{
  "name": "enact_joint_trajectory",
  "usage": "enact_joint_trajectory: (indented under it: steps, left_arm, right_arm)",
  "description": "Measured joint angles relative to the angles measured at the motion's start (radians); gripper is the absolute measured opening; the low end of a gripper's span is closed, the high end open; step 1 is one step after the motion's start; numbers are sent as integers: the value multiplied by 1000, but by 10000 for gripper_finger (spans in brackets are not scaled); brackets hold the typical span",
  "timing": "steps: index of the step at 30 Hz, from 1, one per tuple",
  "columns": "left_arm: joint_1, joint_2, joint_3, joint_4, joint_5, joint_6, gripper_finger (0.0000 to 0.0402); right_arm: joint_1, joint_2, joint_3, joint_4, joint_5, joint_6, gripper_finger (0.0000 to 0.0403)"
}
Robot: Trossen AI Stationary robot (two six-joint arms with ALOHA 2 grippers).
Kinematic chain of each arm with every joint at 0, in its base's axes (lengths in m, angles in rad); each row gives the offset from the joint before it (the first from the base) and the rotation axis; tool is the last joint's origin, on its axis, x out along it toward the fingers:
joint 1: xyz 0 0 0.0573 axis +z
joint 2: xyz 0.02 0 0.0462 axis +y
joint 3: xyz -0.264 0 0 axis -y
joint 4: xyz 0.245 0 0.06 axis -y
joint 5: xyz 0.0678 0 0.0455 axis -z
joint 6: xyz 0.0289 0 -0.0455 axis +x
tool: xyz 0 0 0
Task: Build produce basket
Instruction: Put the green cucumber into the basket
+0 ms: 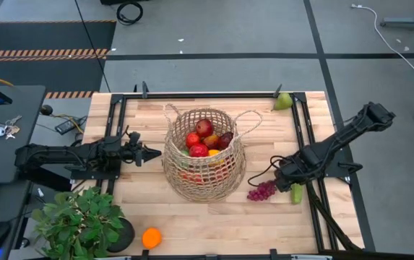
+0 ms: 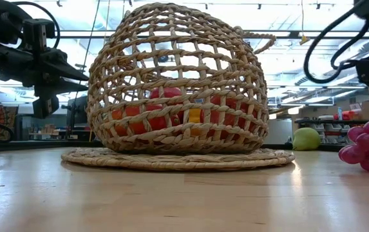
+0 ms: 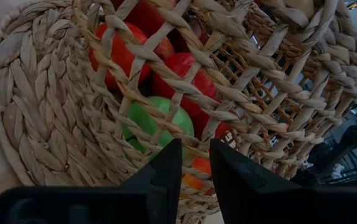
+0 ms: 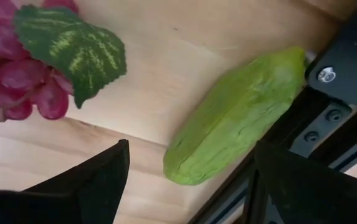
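Right fingers (image 4: 187,180) open over cucumber (image 4: 234,118) at table-edge rail (image 4: 346,62); left fingers (image 3: 194,180) closed beside basket (image 1: 205,155).

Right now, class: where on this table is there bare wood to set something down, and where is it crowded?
Bare: the front strip between the orange and the grapes. Crowded: the right side, where grapes, cucumber and the open right pincer cluster.

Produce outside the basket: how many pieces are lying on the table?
4: a pear at the far edge, grapes and a cucumber under the right gripper, an orange by the plant.
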State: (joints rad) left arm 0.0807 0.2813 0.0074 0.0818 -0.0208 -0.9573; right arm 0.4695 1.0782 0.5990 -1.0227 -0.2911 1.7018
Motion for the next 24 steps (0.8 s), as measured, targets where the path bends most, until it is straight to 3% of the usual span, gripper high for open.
enact_joint_trajectory:
  steps: [12,19,24]
  left_arm:
    - [0,0,0,0,0,0,91]
    - [0,0,0,0,0,0,91]
    - [0,0,0,0,0,0,89]
  right_arm:
    - [165,1,-12,18,43,233,348]
    - [216,1,-80,186,39,361,348]
    - [236,2,-117,192,64,408,348]
